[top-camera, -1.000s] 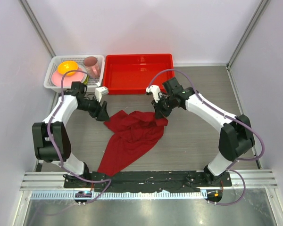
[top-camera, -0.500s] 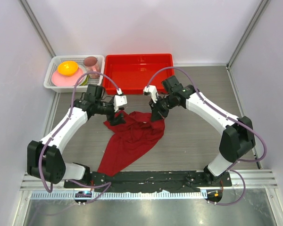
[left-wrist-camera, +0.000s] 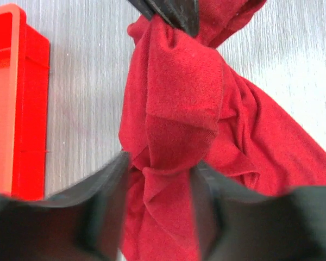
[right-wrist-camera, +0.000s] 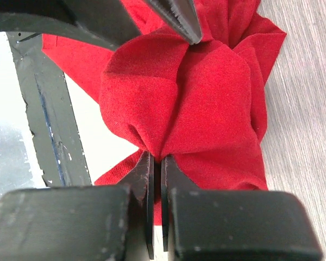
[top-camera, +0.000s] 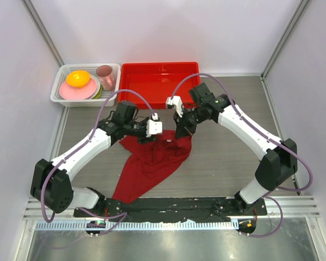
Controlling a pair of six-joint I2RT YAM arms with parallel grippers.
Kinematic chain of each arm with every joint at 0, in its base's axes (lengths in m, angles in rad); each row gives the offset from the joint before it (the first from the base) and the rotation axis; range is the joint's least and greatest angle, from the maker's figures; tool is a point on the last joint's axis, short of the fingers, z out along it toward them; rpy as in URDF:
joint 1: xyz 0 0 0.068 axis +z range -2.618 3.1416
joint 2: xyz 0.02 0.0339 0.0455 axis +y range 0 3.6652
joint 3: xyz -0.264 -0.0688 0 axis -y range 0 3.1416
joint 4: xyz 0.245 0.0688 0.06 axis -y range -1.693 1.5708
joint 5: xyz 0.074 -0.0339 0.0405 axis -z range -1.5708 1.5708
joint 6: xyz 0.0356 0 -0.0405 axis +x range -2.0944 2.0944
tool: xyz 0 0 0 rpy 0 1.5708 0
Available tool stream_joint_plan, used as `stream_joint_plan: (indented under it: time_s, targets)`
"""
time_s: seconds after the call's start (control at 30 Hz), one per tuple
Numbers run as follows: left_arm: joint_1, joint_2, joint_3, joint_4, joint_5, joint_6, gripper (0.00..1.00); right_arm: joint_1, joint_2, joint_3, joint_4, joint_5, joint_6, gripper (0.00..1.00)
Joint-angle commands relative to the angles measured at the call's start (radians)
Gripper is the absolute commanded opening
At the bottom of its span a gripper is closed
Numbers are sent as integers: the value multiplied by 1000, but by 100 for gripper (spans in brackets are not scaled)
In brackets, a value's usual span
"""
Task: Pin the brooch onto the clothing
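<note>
- Dark red cloth is pinched flat in your right gripper: its fingers are shut tight on a gathered fold of the T-shirt and lift that far edge into a bunched peak.
- Your left gripper stands open just to the left of it. Its two fingers straddle a ridge of the same bunched cloth and have not closed on it.
- From that peak, the rest of the T-shirt trails toward the near-left across the table, crumpled rather than spread flat.
- You have no clear sign of where the brooch is. It may lie under a fold or elsewhere, and I cannot tell which.
- At the far edge sit the red tray and, to its left, the white basket of dishes, both apart from the cloth.
- Judging by this, you are at the step of arranging the garment, not pinning.
- Next, you would likely close the left fingers on the ridge and draw the two grips apart to open a flat patch. Confirm the brooch before you commit to a spot.
</note>
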Motion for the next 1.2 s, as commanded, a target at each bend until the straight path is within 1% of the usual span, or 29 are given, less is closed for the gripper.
stream_joint_plan:
  time_s: [0.0, 0.03, 0.07, 0.13, 0.17, 0.23, 0.3, 0.33, 0.4, 0.43, 0.5, 0.57, 0.6, 0.63, 0.7, 0.73, 0.83, 0.87, 0.93, 0.97, 1.0, 1.03, 1.07, 1.1, 1.13, 1.17]
  targets:
    - [-22, -39, 50, 85, -22, -74, 37, -4, -47, 87, -47, 8, -37, 1]
    - [-22, -44, 79, 75, -14, -91, 31, -12, -50, 98, -54, 22, -36, 1]
    - [-24, -57, 94, 51, -13, -118, 17, -35, -57, 112, -66, 25, -37, 1]
    - [-25, -73, 131, 33, -20, -155, 4, -70, -58, 170, -83, 25, -33, 1]
    - [-25, -77, 169, 22, -35, -173, 0, -86, -55, 192, -102, 24, -34, 1]
    - [-19, -93, 206, -27, -40, -224, 0, -118, -49, 242, -137, 16, -59, 2]
    - [-13, -108, 256, -78, -11, -243, 0, -121, -46, 256, -200, 2, -85, 9]
    - [-13, -108, 273, -101, 1, -243, 0, -121, -49, 249, -215, -10, -95, 22]
    - [-13, -108, 325, -171, 15, -244, 0, -121, -75, 209, -223, -19, -97, 34]
    - [-13, -99, 341, -197, 20, -233, 0, -123, -87, 195, -222, -16, -97, 45]
    - [-13, -87, 373, -282, 38, -210, 0, -121, -119, 160, -199, 14, -111, 56]
    - [-14, -76, 393, -319, 56, -201, 0, -121, -178, 131, -156, 48, -126, 61]
    - [-14, -71, 395, -320, 67, -201, 0, -121, -199, 96, -137, 75, -151, 65]
    - [-16, -55, 399, -311, 76, -241, 0, -121, -246, 74, -117, 88, -160, 67]
    - [-17, -21, 410, -250, 78, -299, 0, -121, -290, 11, -47, 103, -180, 71]
    - [-19, 10, 447, -241, 83, -324, 0, -123, -331, -7, -28, 105, -191, 72]
    - [-42, 157, 526, -205, 66, -403, 0, -121, -380, -66, 13, 96, -237, 75]
    - [-59, 251, 598, -186, 63, -457, 0, -121, -409, -78, 18, 94, -255, 75]
    - [-83, 344, 678, -181, 60, -497, 1, -121, -434, -109, 16, 88, -298, 77]
    - [-118, 398, 777, -182, 44, -522, 1, -120, -460, -116, 3, 76, -316, 77]
    - [-140, 486, 824, -188, 46, -548, 2, -120, -469, -129, -10, 70, -336, 77]
    - [-161, 539, 888, -208, 44, -551, 1, -120, -481, -133, -23, 65, -379, 77]
    - [-209, 582, 942, -246, 35, -555, 2, -120, -489, -139, -48, 66, -391, 77]
    - [-230, 666, 1047, -263, 12, -587, 3, -117, -507, -155, -59, 63, -408, 77]
    - [-249, 703, 1098, -283, 11, -600, 12, -115, -517, -161, -71, 62, -424, 77]
    - [-270, 735, 1149, -341, 12, -617, 17, -113, -523, -165, -95, 62, -466, 77]
